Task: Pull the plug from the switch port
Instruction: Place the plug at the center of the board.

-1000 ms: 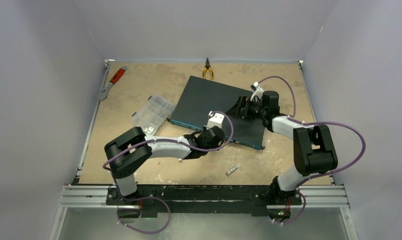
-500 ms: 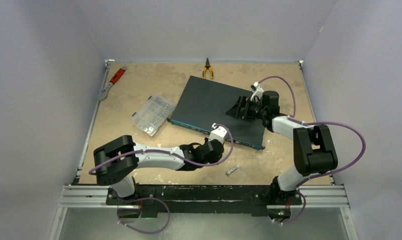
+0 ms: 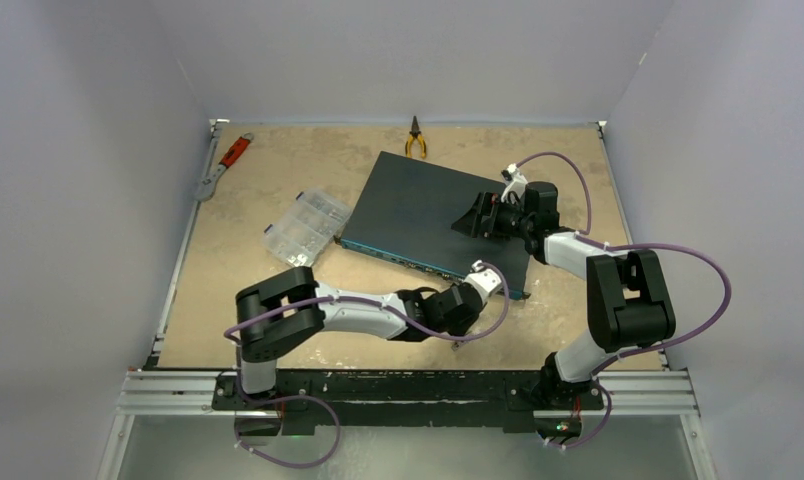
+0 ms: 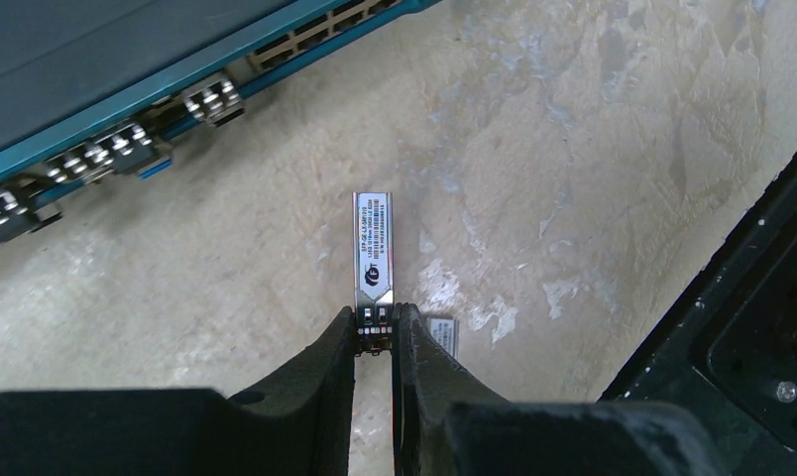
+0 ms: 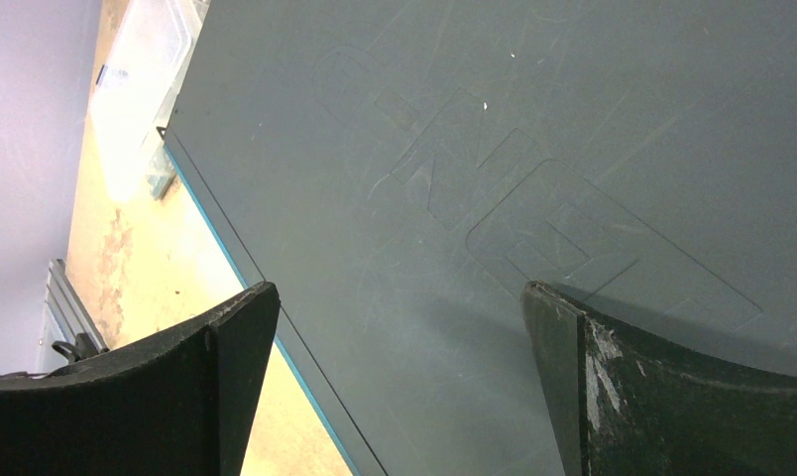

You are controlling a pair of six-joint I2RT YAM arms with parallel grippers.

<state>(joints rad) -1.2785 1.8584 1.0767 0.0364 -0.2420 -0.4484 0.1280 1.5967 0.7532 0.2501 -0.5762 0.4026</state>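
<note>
Pinching the plug [image 4: 372, 248], visible only wrist-side, are the left jaws; right jaws gape.

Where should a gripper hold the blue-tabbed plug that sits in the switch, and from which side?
Probably grip the blue-tabbed plug by its protruding end, coming over the table toward the port face of the switch: only that end sticks out; the body sits inside.
</note>
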